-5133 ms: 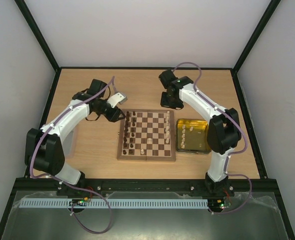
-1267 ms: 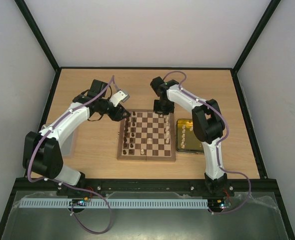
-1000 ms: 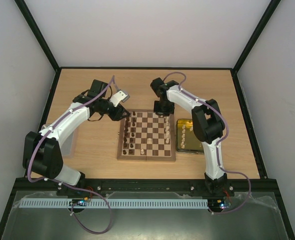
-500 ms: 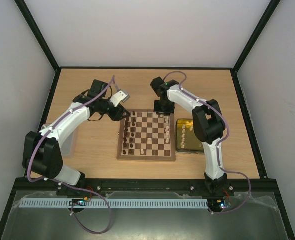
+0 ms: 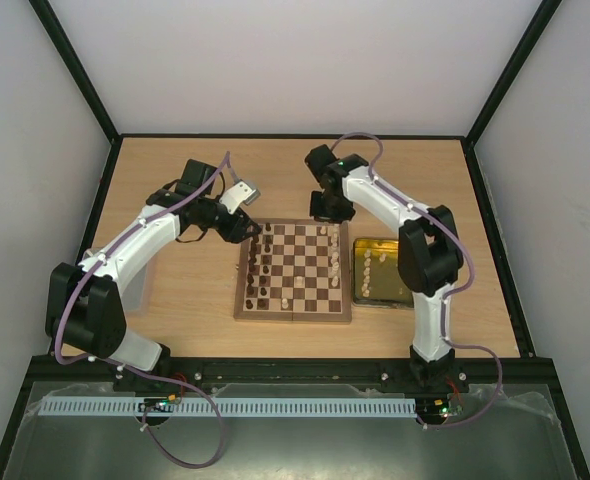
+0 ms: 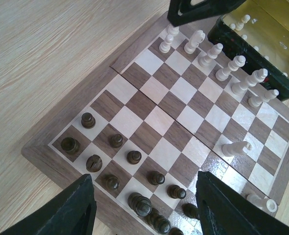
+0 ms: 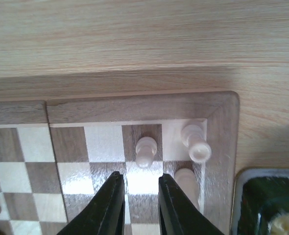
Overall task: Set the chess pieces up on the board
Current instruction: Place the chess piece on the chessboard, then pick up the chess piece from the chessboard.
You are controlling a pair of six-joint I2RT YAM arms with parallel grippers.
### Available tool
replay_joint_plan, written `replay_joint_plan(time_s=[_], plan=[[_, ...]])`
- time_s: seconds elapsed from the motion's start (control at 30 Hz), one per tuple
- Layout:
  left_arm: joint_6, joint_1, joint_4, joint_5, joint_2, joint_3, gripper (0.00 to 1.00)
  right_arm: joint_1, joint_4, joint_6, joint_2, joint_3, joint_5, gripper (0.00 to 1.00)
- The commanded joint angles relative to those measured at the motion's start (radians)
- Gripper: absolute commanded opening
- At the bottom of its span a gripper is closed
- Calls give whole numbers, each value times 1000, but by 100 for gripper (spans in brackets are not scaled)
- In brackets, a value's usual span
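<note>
The board (image 5: 293, 316) lies mid-table. Dark pieces (image 5: 258, 268) stand along its left side and cream pieces (image 5: 335, 262) along its right. My left gripper (image 5: 245, 226) hovers open and empty over the board's far left corner; in the left wrist view it (image 6: 144, 215) spans the dark pieces (image 6: 133, 157). My right gripper (image 5: 331, 212) is open and empty above the far right corner. In the right wrist view it (image 7: 140, 196) is just short of a cream pawn (image 7: 146, 151), with a cream rook (image 7: 197, 143) in the corner square. The cream pieces on the board stand upright.
A yellow translucent tray (image 5: 385, 241) holding more cream pieces sits against the board's right edge; its dark corner shows in the right wrist view (image 7: 267, 200). Black frame posts and white walls close in the table's far and side edges.
My right gripper came in over the board's far right corner, then drew back and up, leaving a cream pawn standing there. The left arm has barely moved.
</note>
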Motion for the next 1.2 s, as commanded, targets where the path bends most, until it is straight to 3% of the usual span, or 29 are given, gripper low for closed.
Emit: replay_joint_plan(time_s=[0.0,0.27,0.63,0.83,1.17], plan=[[2,-5,-10,-7,-6,-9,58,11,-32,4,-118,-31,44,17],[10,-3,-8,-50,2,-14,52,172,-36,42,-215,-172,49,11],[12,17,-5,-73,-20,-33,51,308,40,108,-320,-405,13,22],[12,23,-6,-74,-27,-38,51,316,62,112,-310,-387,-27,37],[12,27,-3,-74,-28,-42,51,368,60,123,-267,-333,-45,38]])
